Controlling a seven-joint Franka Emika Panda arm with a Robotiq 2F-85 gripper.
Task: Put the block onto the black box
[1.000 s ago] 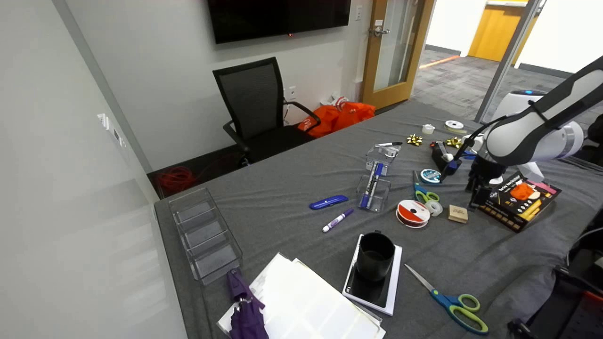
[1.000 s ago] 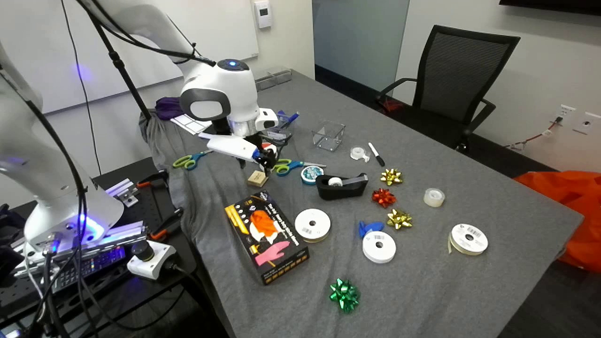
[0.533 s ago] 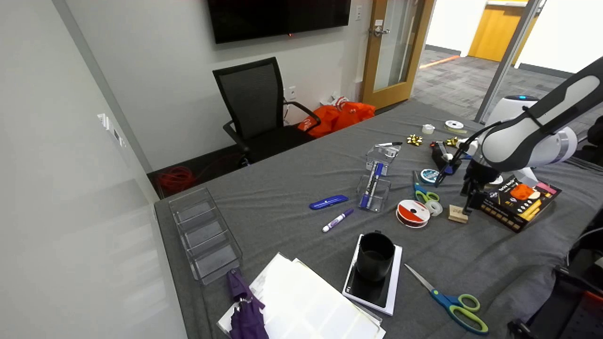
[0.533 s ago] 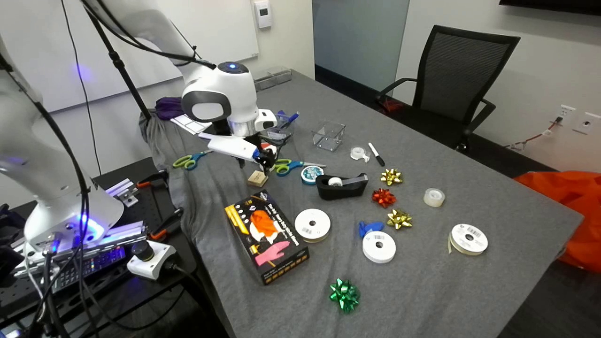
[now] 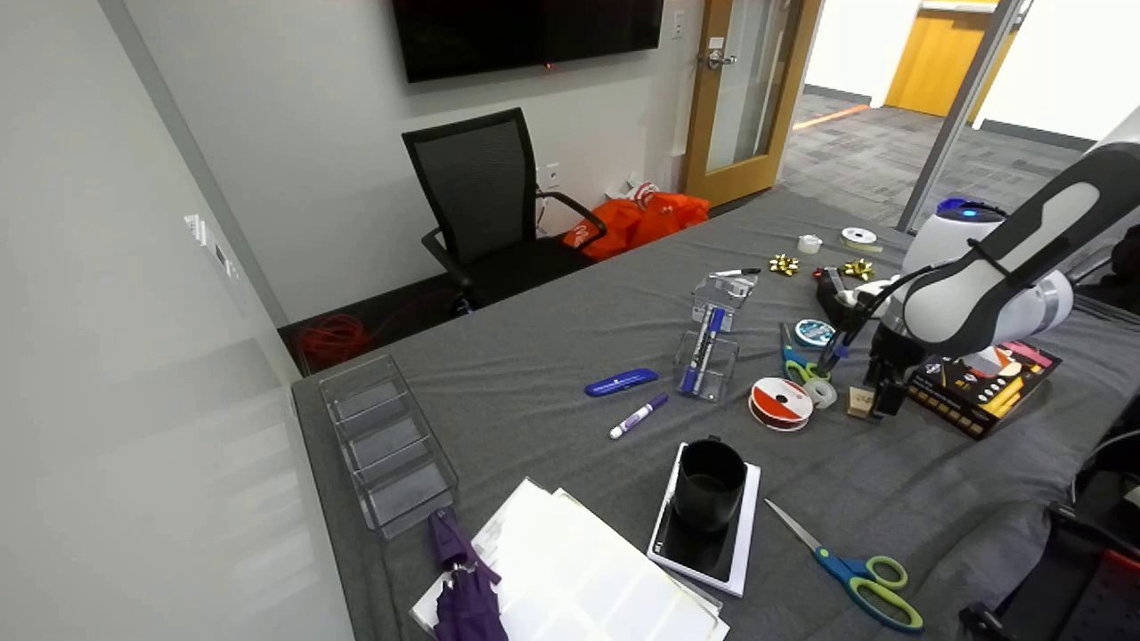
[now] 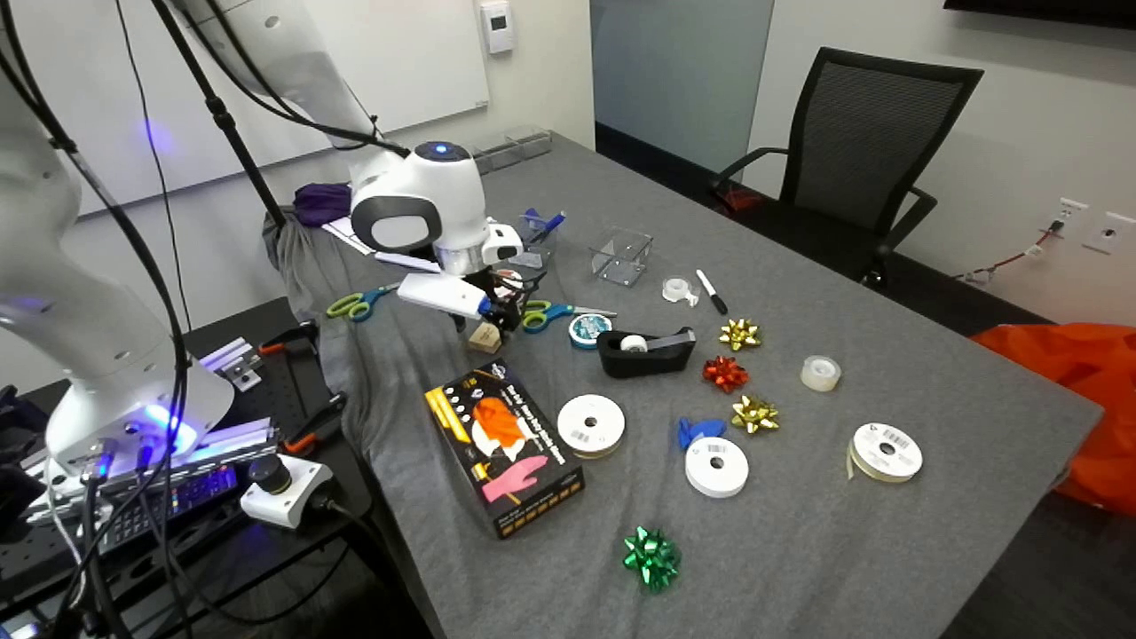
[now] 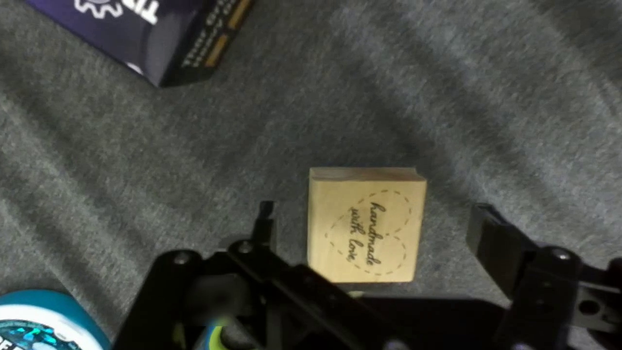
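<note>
one wooden block (image 7: 367, 228) between the two parted fingers (image 7: 500, 250) of one gripper (image 7: 374, 214)
printed "handmade with love", the block lies flat on the grey cloth (image 6: 799, 550), near the one black cardboard box (image 6: 501, 444) with a gap between them; in the wrist view a strip of cloth shows between the wood and each finger. around them, in both exterior views, are two pairs of blue-and-green scissors (image 5: 837, 564) and one black tape dispenser (image 6: 652, 359). in an exterior view lie four gift bows (image 6: 653, 557), one green, one red and two gold, and three white-topped ribbon spools (image 6: 577, 435). in an exterior view one red ribbon spool (image 5: 777, 401) is near the block, and well apart one black cup (image 5: 708, 494) stands on one white-rimmed black tablet (image 5: 750, 525).
</note>
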